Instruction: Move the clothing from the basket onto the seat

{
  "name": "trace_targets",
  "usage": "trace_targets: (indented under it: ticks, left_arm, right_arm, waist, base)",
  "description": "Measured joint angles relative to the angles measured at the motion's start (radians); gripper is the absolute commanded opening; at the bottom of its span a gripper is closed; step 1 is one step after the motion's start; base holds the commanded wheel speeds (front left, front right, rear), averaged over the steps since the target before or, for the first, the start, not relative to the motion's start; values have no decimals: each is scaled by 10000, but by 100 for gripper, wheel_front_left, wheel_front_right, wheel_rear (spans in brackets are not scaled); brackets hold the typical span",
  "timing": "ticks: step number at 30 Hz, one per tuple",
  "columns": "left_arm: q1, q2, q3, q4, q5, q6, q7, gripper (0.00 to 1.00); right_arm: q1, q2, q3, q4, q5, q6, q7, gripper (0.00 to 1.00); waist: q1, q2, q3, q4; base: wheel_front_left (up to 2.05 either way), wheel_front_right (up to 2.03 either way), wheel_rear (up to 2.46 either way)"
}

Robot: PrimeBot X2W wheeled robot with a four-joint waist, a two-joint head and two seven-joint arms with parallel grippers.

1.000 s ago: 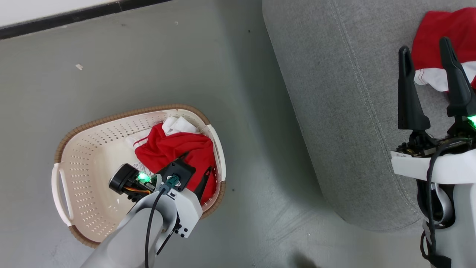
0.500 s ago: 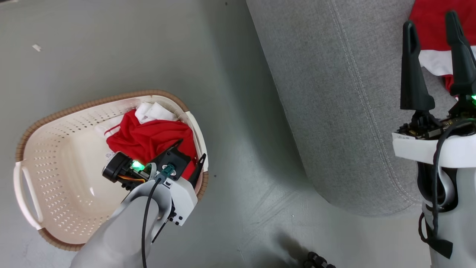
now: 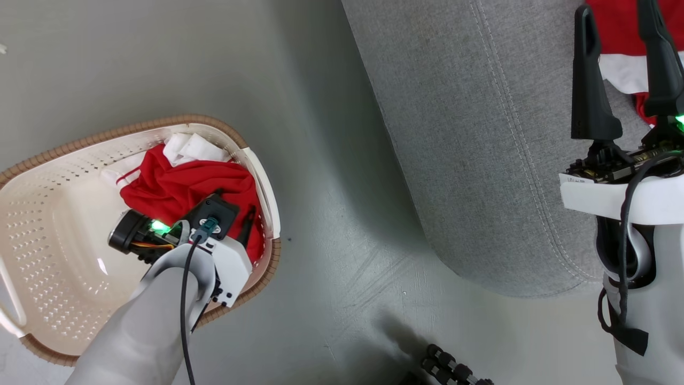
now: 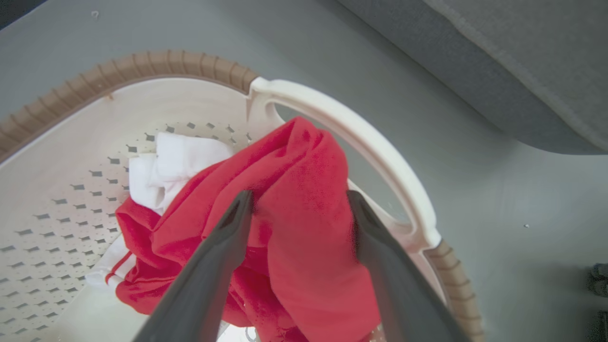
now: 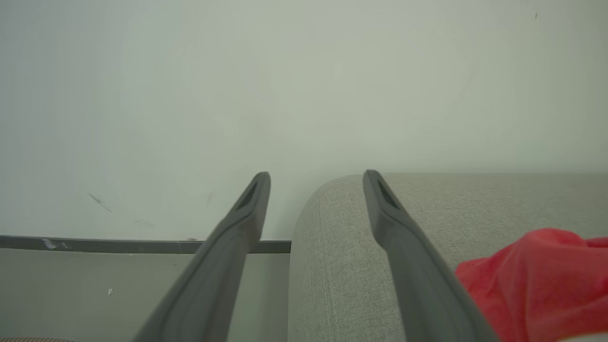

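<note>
- The basket (image 3: 160,124) stands on the grey floor (image 3: 331,160) near the seat (image 3: 481,133), with a strip of floor between the two.
- Inside the basket we see a crumpled red garment (image 3: 176,184) heaped at the end nearest the seat, up against the wall below the white side handle (image 4: 342,128). A white edge with red stripes shows at one side of the heap.
- A small white piece (image 3: 189,149) lies in the same end of the basket, touching the red heap and resting against the perforated wall.
- The left claw (image 4: 299,197) reaches down into the basket. Its two fingers stand apart, with a raised fold of the red garment between them, and the fabric touches both fingers.
- The right claw (image 3: 614,21) is held above the seat, well apart from the basket. Its fingers are spread and we see nothing gripped between them.
- On the seat lies a second red garment (image 5: 532,275) with a white band. In the head view the top right edge cuts it off and the right claw partly hides it.
</note>
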Motion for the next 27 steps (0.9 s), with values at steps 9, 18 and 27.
trace_targets:
  ticks: [9, 18, 27]
  left_arm:
    - [-342, -10, 27, 226, -10, -13, -94, 0]
    - [-367, -54, 136, 226, -105, -58, -658, 0]
    - [-366, 111, 353, -378, -186, -71, -1053, 0]
  right_arm:
    - [-273, 0, 2, 44, 23, 0, 0, 100]
    - [-541, 0, -23, 251, 199, 0, 0, 100]
    - [-587, -4, -58, 401, 196, 0, 0, 100]
  waist:
    - [0, 0, 243, -33]
    - [0, 0, 126, 134]
    - [0, 0, -172, 448]
  base:
    - [0, 0, 0]
    - [0, 0, 0]
    - [0, 0, 0]
